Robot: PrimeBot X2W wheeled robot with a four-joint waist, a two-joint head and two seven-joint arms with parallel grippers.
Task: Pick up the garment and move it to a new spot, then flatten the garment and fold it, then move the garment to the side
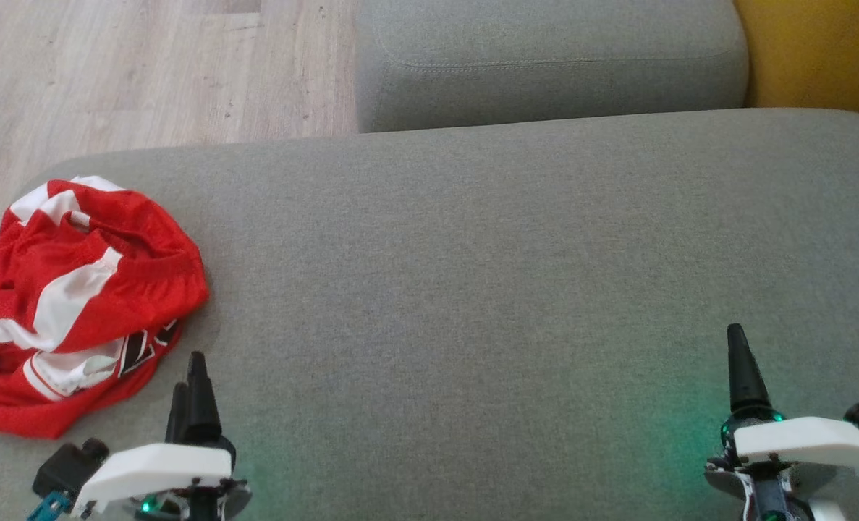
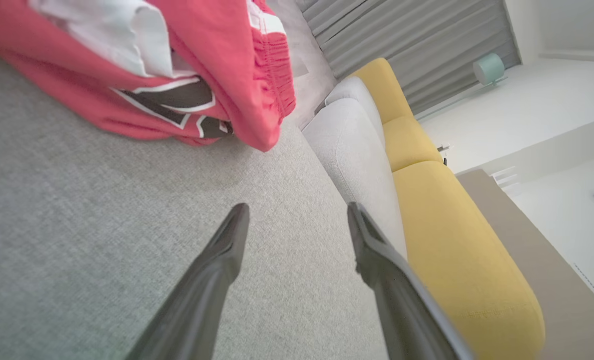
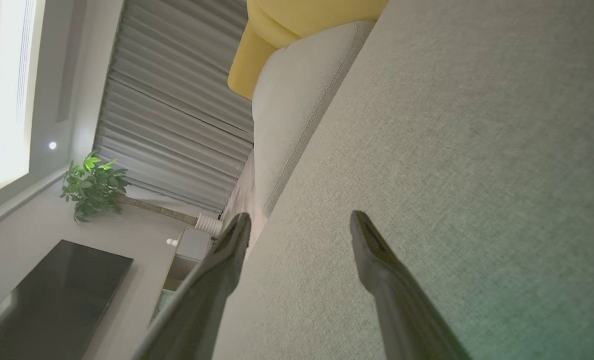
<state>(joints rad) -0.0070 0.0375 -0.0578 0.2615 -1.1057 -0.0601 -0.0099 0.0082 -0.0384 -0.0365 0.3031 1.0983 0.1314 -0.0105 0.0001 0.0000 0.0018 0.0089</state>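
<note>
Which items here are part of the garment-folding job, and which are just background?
Job:
- garment, crumpled on the grey cushion
- left end effector, open, near the garment, not touching it
- right end effector, open, far from the garment

Just background:
- yellow sofa
- wooden floor
- potted plant
- curtain

Open cushion (image 1: 472, 275) beside garment (image 1: 74, 304)
</note>
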